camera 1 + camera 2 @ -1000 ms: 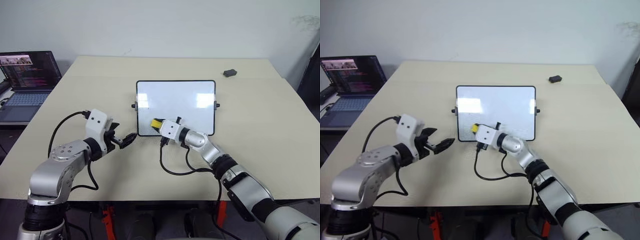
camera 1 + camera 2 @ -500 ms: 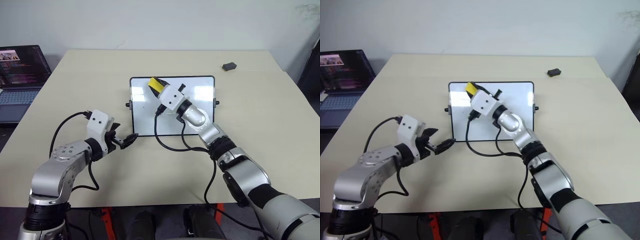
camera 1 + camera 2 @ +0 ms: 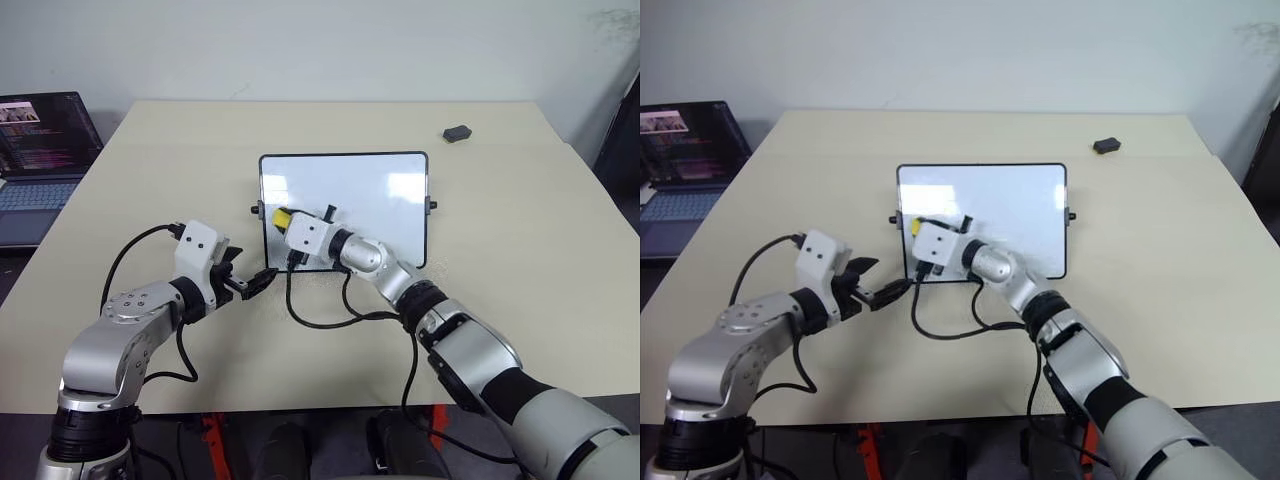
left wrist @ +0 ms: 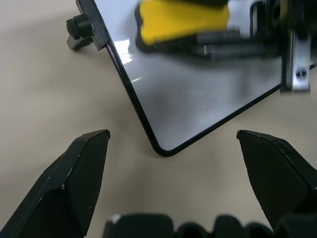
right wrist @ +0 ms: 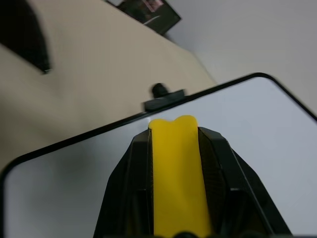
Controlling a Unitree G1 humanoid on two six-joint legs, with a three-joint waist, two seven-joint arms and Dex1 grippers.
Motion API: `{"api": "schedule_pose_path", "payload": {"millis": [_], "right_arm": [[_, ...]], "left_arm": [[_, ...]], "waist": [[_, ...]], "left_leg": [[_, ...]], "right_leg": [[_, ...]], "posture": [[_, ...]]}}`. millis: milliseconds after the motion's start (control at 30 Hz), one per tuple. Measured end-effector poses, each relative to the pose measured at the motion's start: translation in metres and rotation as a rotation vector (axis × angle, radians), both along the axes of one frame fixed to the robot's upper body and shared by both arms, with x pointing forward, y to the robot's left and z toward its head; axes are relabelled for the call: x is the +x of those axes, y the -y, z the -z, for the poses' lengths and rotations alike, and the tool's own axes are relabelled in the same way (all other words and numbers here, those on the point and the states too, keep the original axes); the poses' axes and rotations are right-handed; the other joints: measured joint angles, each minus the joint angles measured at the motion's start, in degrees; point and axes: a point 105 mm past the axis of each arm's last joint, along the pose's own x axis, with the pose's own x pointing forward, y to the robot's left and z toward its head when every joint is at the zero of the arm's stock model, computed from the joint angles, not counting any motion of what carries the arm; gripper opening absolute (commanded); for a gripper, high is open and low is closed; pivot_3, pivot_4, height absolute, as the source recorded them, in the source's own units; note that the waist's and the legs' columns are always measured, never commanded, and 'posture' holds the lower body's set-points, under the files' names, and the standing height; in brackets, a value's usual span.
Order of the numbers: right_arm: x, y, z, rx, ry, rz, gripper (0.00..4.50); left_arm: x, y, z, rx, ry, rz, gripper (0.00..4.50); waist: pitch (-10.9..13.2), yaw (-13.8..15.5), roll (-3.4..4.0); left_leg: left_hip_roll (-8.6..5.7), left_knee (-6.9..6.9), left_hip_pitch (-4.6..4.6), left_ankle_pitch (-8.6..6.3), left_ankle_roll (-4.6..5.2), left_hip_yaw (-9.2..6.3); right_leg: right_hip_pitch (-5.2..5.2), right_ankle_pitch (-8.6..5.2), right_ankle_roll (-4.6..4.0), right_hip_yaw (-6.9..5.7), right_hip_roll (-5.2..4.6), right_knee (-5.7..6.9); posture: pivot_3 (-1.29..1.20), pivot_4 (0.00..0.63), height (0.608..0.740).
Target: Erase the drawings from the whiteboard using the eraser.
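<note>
The whiteboard lies flat mid-table, black-framed, with a small knob on each side. The drawings are out of view; the board's visible surface looks blank white. My right gripper is shut on the yellow eraser over the board's left part, close to the left knob. From the right wrist, the eraser sits gripped between the two black fingers, pointing at that edge. My left gripper hovers just off the board's near left corner, open and holding nothing.
A dark laptop stands beyond the table's left side. A small dark grey lump lies at the far right of the table. Black cables trail on the tabletop in front of the board.
My right gripper swept the eraser from the board's near edge up to its far edge, then back down to the left side. The left gripper stayed put. The camera shifted early on.
</note>
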Motion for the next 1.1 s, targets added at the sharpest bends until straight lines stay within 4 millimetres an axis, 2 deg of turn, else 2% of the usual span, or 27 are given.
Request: {"api": "schedule_pose_path", "payload": {"millis": [167, 300, 367, 533, 600, 667, 800, 1100], "right_arm": [[-0.009, -0.002, 0.014, -0.07, -0.036, -0.057, 0.96], [-0.008, -0.001, 0.009, -0.048, -0.012, -0.048, 0.96], [-0.003, 0.005, -0.004, 0.013, 0.032, -0.017, 0.96], [0.011, 0.014, -0.058, 0.186, 0.175, 0.067, 0.96], [0.015, 0.014, -0.069, 0.194, 0.207, 0.086, 0.96], [0.018, 0.016, -0.062, 0.169, 0.182, 0.106, 0.96], [0.019, 0.013, -0.031, 0.071, 0.087, 0.113, 0.96], [0.007, 0.001, -0.007, -0.044, -0.023, 0.038, 0.96]], "left_arm": [[0.0, 0.0, 0.0, 0.0, 0.001, 0.001, 4.5], [0.0, 0.0, -0.001, 0.001, 0.004, 0.003, 4.5], [0.0, 0.0, -0.001, 0.001, 0.006, 0.003, 4.5], [0.001, 0.0, -0.002, 0.001, 0.007, 0.004, 4.5], [0.001, 0.001, -0.002, 0.001, 0.009, 0.005, 4.5], [0.001, 0.001, -0.002, 0.001, 0.01, 0.006, 4.5], [0.001, 0.001, -0.003, 0.0, 0.015, 0.011, 4.5], [0.0, 0.002, -0.003, -0.002, 0.016, 0.021, 4.5]], "waist": [[0.0, 0.01, 0.0], [0.0, 0.01, 0.01], [0.01, 0.02, 0.01], [0.01, -0.01, 0.01], [0.0, -0.06, 0.0], [0.0, -0.02, 0.0], [0.0, -0.02, 0.0], [0.0, -0.03, 0.0]], "left_leg": [[0.0, 0.01, 0.1, 0.01, -0.01, -0.05], [0.0, 0.01, 0.08, 0.01, -0.02, -0.08], [-0.01, 0.0, 0.03, 0.01, -0.03, -0.08], [0.0, -0.02, -0.07, 0.01, -0.03, -0.06], [0.01, -0.03, -0.05, 0.01, -0.03, -0.04], [0.01, -0.03, -0.05, 0.01, -0.03, -0.04], [0.0, -0.02, -0.06, 0.01, -0.03, 0.0], [-0.01, 0.0, 0.32, 0.02, -0.02, -0.05]], "right_leg": [[0.11, 0.02, -0.01, -0.04, 0.0, 0.01], [0.1, 0.04, -0.01, -0.06, 0.0, 0.0], [0.08, 0.03, -0.01, -0.06, 0.0, -0.02], [-0.03, 0.03, -0.01, -0.05, 0.0, -0.04], [-0.03, 0.03, -0.02, -0.05, 0.0, -0.04], [-0.03, 0.03, -0.02, -0.04, 0.0, -0.04], [-0.03, 0.03, -0.02, -0.01, 0.0, -0.04], [0.3, 0.04, -0.02, -0.04, 0.01, 0.03]], "posture": [[0.0, 0.15, 0.74], [0.0, 0.15, 0.74], [0.0, 0.15, 0.74], [0.0, 0.15, 0.74], [0.0, 0.15, 0.74], [0.0, 0.15, 0.74], [0.0, 0.15, 0.74], [0.0, 0.15, 0.74]]}}
